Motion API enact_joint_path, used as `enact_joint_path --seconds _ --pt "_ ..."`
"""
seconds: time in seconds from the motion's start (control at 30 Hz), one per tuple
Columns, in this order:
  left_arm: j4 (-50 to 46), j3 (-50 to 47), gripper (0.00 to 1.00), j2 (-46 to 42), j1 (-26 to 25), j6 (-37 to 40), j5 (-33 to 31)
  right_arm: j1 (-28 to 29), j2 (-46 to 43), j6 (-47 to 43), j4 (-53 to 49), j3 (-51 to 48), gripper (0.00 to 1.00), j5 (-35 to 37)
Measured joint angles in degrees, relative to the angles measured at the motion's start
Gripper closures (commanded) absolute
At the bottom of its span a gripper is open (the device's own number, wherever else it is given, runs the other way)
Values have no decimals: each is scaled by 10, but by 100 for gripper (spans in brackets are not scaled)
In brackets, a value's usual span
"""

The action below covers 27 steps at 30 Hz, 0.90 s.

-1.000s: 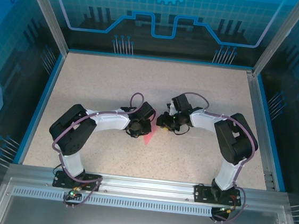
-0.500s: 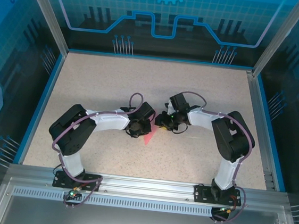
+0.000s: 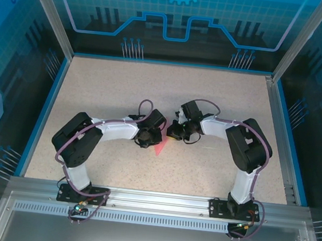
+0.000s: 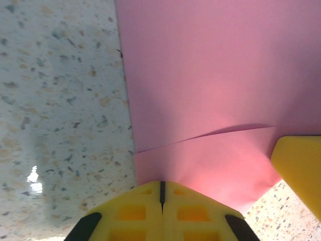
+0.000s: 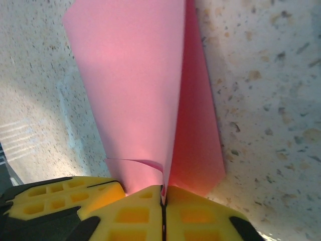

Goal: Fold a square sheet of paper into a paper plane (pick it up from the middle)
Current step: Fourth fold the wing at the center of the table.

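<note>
The square sheet of paper is folded into a narrow pink paper plane [image 3: 160, 148] lying on the table between the two arms. In the right wrist view the paper plane [image 5: 130, 75] stays wide and runs out of the top of the picture, and my right gripper [image 5: 163, 188] is shut on its raised centre crease at the near end. My left gripper [image 4: 162, 185] is shut, its tips against the near flap of the paper plane [image 4: 210, 75], with no paper seen between the jaws. From above, the left gripper [image 3: 149, 138] and right gripper [image 3: 173, 134] almost touch over the paper.
The speckled beige table [image 3: 112, 92] is bounded by a blue rim and an aluminium frame [image 3: 153, 197] at the near edge. A yellow finger [image 4: 301, 170] of the right gripper sits close beside the left one; the left gripper's yellow finger [image 5: 65, 198] shows at lower left.
The right gripper's jaws have closed onto the paper's centre crease, and the right arm has shifted slightly left. The left arm and the paper have stayed in place.
</note>
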Motion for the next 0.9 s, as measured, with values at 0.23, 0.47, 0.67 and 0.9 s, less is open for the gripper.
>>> enact_joint_path --seconds 0.23,0.47,0.67,0.9 --pt "-40 2 69 -65 12 45 3 0 -52 6 -2 -19 100 52" --pt "-77 30 39 -123 26 91 9 0 -166 6 -35 -21 100 126" --pt "-80 28 13 -189 30 115 -1 2 -216 21 -75 -21 99 186" --pt "-13 -12 2 -217 30 143 10 21 -224 85 -101 -18 99 236"
